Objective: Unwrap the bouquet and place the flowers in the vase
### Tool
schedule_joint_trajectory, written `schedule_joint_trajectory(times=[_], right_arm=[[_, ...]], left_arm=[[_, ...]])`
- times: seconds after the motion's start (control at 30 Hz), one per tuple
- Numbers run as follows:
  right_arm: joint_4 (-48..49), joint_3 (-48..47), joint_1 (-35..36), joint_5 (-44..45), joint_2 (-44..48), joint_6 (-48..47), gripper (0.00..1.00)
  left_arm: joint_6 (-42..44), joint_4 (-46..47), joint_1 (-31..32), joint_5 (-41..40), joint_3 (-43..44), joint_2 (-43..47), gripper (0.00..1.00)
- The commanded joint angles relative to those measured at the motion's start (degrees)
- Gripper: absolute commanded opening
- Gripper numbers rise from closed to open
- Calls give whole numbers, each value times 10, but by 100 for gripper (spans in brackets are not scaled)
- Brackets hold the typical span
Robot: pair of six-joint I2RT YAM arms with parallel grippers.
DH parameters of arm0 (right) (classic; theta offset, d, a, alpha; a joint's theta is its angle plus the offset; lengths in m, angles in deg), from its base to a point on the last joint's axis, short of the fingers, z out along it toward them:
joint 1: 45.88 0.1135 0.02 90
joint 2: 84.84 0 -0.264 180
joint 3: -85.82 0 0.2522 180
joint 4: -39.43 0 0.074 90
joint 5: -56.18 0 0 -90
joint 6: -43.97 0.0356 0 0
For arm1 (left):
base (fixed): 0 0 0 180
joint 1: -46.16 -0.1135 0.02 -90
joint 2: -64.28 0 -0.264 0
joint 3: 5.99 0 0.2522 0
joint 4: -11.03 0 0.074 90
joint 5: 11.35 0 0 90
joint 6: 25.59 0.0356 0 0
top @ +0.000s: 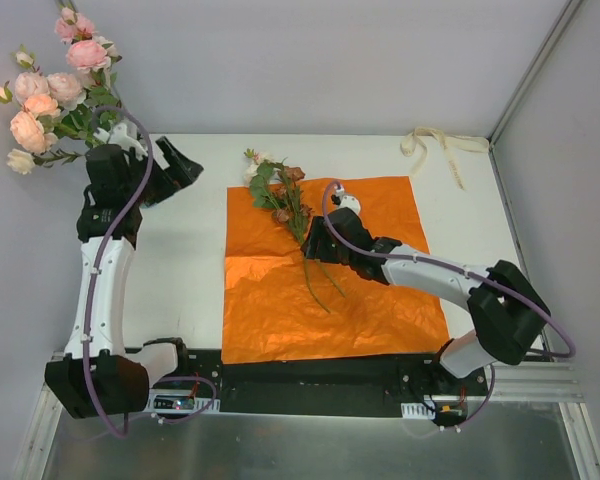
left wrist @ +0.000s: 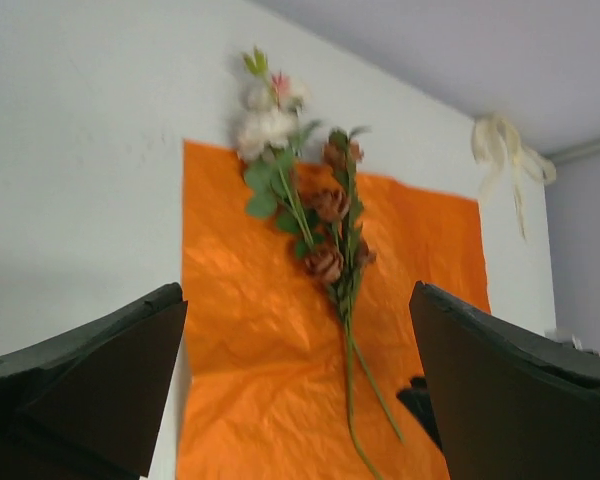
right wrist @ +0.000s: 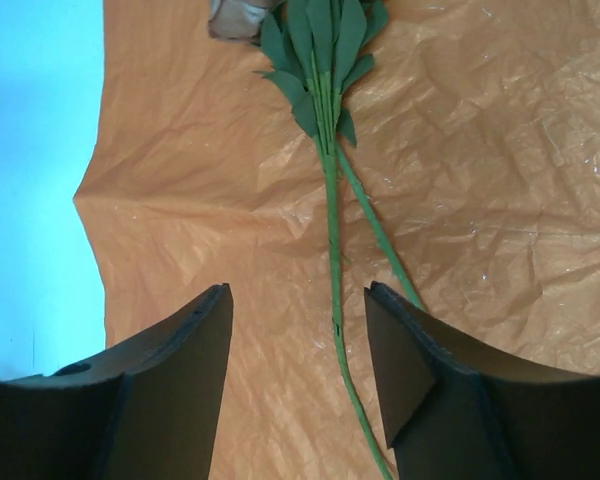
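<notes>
Flowers (top: 280, 195): lay loose on the orange paper (top: 380, 290), cream and brown heads toward the far edge, thin green stems trailing back toward the near side. Sat on a sheet opened out flat in the middle of the table (top: 180, 260). Up at the far-left corner, a second lot: pink bunch (top: 50, 90), upright above the left wrist. Could not tell what held it up, with its foot hidden behind the arm.

Over to the left arm: stood tall from its base along the table's left edge, folded over at the top, wrist turned toward the paper. Left fingers (left wrist: 100, 370): spread wide apart, held nothing, looked straight across at the loose stems from well off the sheet.

Now the right arm: bent sharply at the near-right corner, forearm stretched leftward low over the paper. Right fingers (right wrist: 160, 380): pointed down at the stems, partly parted, straddled the main stem with one finger on each side. Showed no contact and gripped nothing.

Off at the far right of the table: cream ribbon (top: 440, 145), loosely looped.
</notes>
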Motion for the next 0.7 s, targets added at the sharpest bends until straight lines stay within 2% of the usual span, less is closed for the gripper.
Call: schedule_joint_trajectory(times=[0.0, 0.13, 0.43, 0.67], right_arm=[[-2, -39, -6, -10, -30, 12, 57], [-11, -66, -9, -18, -76, 0, 45], [-64, -141, -12, 2, -165, -15, 39], [-79, -161, -12, 11, -206, -15, 35]], left_arm=[[-70, -22, 17, 132, -70, -13, 99], [-64, -22, 32, 139, -119, -11, 99], [-29, -23, 52, 120, -186, -16, 99], [-35, -23, 53, 153, -177, -36, 99]])
